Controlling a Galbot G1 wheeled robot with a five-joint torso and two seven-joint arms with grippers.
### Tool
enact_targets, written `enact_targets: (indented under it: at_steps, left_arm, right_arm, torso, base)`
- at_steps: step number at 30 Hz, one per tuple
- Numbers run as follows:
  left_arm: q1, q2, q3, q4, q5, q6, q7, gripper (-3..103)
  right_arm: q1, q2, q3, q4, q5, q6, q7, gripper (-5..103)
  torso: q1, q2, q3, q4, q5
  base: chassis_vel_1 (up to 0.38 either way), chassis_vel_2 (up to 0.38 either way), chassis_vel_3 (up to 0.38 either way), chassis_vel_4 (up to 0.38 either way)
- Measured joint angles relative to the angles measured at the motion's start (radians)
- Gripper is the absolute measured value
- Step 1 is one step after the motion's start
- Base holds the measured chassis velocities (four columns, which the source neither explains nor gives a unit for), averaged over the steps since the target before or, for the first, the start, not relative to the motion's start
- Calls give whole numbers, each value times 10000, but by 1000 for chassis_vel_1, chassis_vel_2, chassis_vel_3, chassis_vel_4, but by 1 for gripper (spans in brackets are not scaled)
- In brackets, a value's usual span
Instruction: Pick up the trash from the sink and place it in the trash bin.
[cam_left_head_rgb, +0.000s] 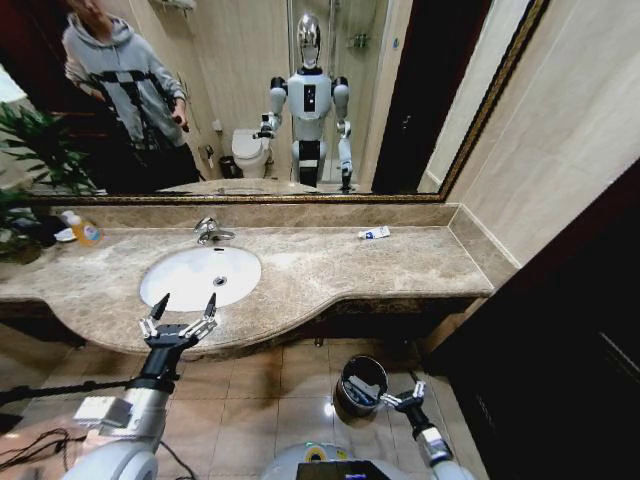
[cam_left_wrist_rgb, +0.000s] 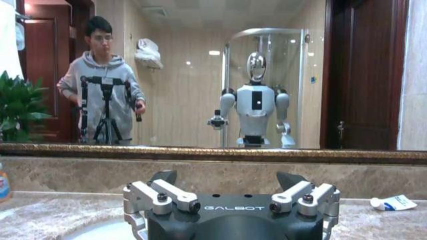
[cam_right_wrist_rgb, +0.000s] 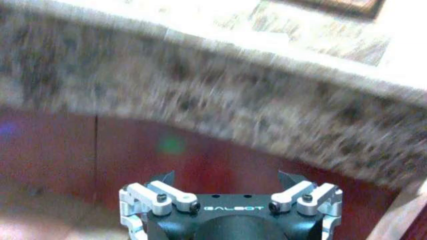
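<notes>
Hovered the left gripper (cam_left_head_rgb: 183, 308) wide open and empty at the sink's (cam_left_head_rgb: 165, 292) six o'clock, with the basin seemingly bare, one small white tube (cam_left_head_rgb: 374, 233) at two o'clock worth reaching, right gripper (cam_left_head_rgb: 404, 398) spread empty beside the trash bin (cam_left_head_rgb: 362, 384).

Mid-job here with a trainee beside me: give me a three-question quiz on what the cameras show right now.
1. True or false: the left gripper is open, in front of the sink.
2. Where is the trash bin? A) on the countertop B) on the floor below the counter, beside the right gripper C) inside the sink
3. Fill in: the small white tube lies on the countertop, on the robot's ____ of the faucet.

Key: 1 true; 2 B; 3 right.
</notes>
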Motion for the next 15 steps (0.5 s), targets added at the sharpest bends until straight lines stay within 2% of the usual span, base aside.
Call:
enact_targets:
  at_steps: [2, 7, 8, 12, 15]
  left_arm:
    - [1, 0, 0, 0, 0, 0, 0, 100]
    - [0, 0, 0, 0, 0, 0, 0, 100]
    - [0, 0, 0, 0, 0, 0, 0, 100]
    - [0, 0, 0, 0, 0, 0, 0, 100]
    - [0, 0, 0, 0, 0, 0, 0, 100]
  right_arm:
    - [-559, -121, 153, 1186, 485, -52, 58, 100]
    - [-753, -104, 318, 2357, 826, -114, 180, 100]
    - [-596, 67, 517, 2900, 1068, -313, 238, 100]
    - [-60, 43, 681, 3726, 1714, -1186, 262, 100]
    - [239, -45, 585, 3996, 1845, -1522, 249, 100]
  torso:
    - [0, 0, 0, 0, -2]
    - [0, 0, 0, 0, -5]
    - [0, 0, 0, 0, 0]
    - [2, 0, 1, 0, 0]
    - [2, 0, 1, 0, -2]
  base:
    - [0, 0, 0, 0]
    - [0, 0, 0, 0]
    - [0, 0, 0, 0]
    - [0, 0, 0, 0]
    - [0, 0, 0, 0]
